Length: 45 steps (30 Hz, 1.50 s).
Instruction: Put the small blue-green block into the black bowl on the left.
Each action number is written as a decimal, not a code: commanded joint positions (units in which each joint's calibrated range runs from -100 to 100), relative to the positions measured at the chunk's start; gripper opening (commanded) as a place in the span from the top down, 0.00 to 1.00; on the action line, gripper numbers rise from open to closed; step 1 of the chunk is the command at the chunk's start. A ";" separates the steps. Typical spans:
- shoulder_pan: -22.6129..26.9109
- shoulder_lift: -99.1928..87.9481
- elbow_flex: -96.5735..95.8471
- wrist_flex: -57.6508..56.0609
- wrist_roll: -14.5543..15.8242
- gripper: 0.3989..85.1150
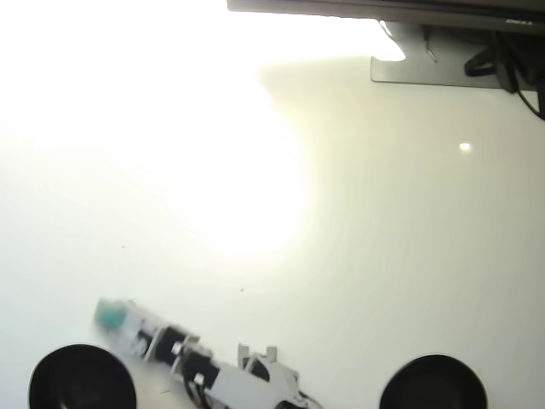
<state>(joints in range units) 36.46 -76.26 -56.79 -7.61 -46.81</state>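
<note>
The small blue-green block (pixel 108 314) shows as a blurred teal patch at the tip of my gripper (pixel 113 315), which is shut on it. My arm lies low across the bottom of the overhead view, pointing left. The block hangs just above and to the right of the black bowl (pixel 81 377) at the bottom left, near its upper rim. My fingers are smeared by motion blur.
A second black bowl (pixel 433 383) sits at the bottom right. A monitor base (pixel 426 70) and dark cables (pixel 511 64) lie at the top right. Strong glare washes out the upper left of the white table (pixel 383 239).
</note>
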 commanded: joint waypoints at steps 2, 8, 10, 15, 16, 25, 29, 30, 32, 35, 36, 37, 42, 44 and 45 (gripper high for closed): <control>4.98 0.69 7.80 -0.62 -0.78 0.96; 10.35 4.97 11.78 -1.59 -0.93 0.96; 11.77 6.15 11.50 -1.59 -0.93 0.96; 14.95 10.97 11.41 -1.11 -0.88 0.96; 15.92 12.47 11.13 -0.78 -0.83 0.96; 19.24 18.90 12.05 1.57 -0.44 0.96; 19.15 19.86 11.96 2.62 -0.44 0.96; 19.10 20.18 11.96 3.19 -0.44 0.96; 19.10 20.93 12.42 3.84 -0.49 0.93; 18.95 20.83 12.61 3.76 -0.49 0.68; 18.71 20.61 12.61 4.00 -0.44 0.66; 18.56 20.18 12.61 4.41 -0.44 0.66; 16.95 17.93 14.09 6.11 0.54 0.63; 15.87 16.65 15.01 6.19 1.22 0.63; 15.09 15.90 15.57 6.19 2.34 0.63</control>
<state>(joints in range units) 52.72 -57.20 -45.71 -4.57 -46.32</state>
